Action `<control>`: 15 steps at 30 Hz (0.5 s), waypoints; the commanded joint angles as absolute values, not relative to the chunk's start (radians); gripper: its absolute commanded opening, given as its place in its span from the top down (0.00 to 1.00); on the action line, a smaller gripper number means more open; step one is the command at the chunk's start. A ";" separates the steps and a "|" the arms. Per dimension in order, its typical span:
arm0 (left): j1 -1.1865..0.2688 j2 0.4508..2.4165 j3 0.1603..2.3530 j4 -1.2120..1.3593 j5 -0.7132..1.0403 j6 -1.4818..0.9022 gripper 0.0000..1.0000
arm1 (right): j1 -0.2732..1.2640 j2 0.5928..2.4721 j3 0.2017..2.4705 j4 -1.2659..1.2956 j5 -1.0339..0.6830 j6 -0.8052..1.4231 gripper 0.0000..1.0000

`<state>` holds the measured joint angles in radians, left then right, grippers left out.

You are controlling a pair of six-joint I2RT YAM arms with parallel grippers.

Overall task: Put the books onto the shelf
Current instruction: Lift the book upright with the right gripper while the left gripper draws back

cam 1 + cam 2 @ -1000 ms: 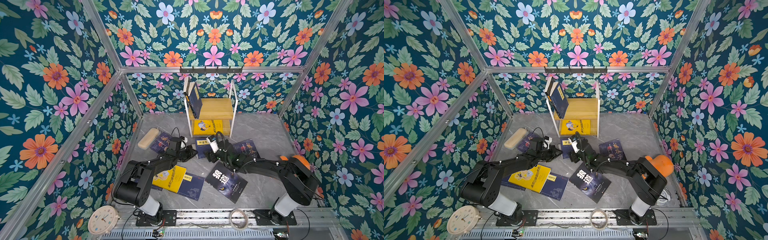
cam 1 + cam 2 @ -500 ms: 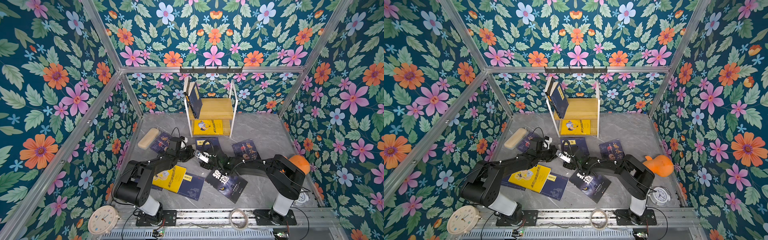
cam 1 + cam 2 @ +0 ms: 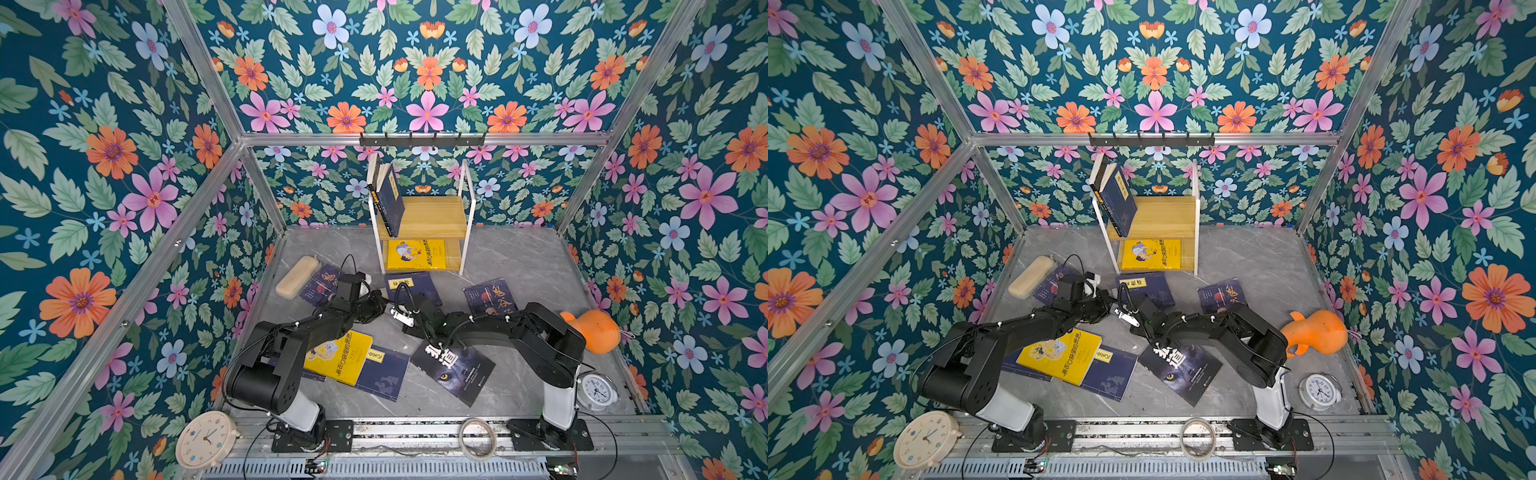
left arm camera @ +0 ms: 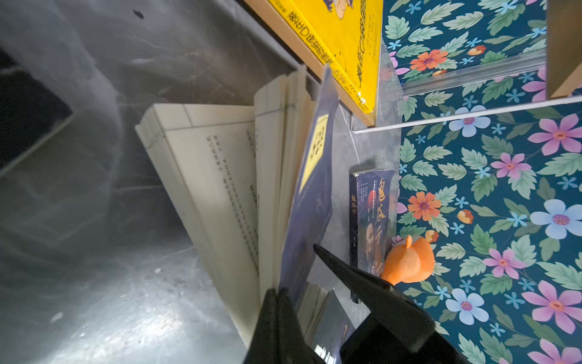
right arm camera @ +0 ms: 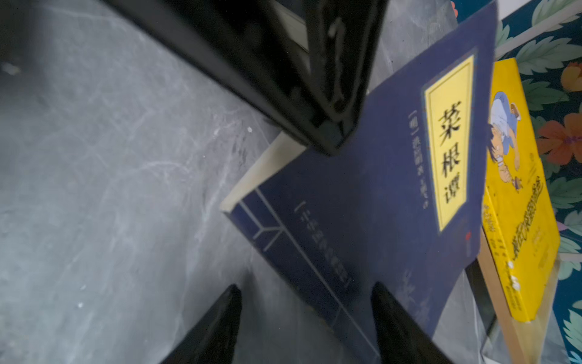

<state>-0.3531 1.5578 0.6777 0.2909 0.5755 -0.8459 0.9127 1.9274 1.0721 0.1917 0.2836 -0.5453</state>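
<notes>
A navy book with a yellow label (image 3: pixel 411 286) (image 5: pixel 378 195) lies in front of the shelf (image 3: pixel 432 216), its near edge lifted and its pages fanned. My left gripper (image 4: pixel 278 293) (image 3: pixel 380 305) is shut on that edge. My right gripper (image 5: pixel 305 288) (image 3: pixel 400 311) is open, with the book's corner between its fingertips. On the shelf, navy books (image 3: pixel 388 199) lean at the left of the upper board and a yellow book (image 3: pixel 417 254) lies on the lower board. Other books lie on the floor: yellow (image 3: pixel 338 357), navy (image 3: pixel 382 370), and dark ones (image 3: pixel 453 365) (image 3: pixel 490 295) (image 3: pixel 322 284).
A beige case (image 3: pixel 297 276) lies by the left wall. An orange toy (image 3: pixel 590 332) and a white alarm clock (image 3: pixel 596 388) sit at the right. A cream clock (image 3: pixel 205 440) and a tape roll (image 3: pixel 478 438) rest on the front rail. A black hook rail (image 3: pixel 422 139) hangs above the shelf.
My right gripper has moved left and nearer to the left gripper, and its jaws have narrowed. The right arm's elbow has swung back, uncovering the white alarm clock. The left arm has stayed still.
</notes>
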 commanded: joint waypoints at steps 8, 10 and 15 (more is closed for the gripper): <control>-0.357 1.559 0.680 0.323 0.638 -0.845 1.00 | 0.894 1.927 1.068 0.268 0.375 -0.525 0.51; -0.357 1.560 0.679 0.331 0.640 -0.845 1.00 | 0.889 1.922 1.063 0.290 0.377 -0.527 0.60; -0.357 1.561 0.676 0.329 0.640 -0.846 1.00 | 0.875 1.916 1.075 0.235 0.333 -0.506 1.00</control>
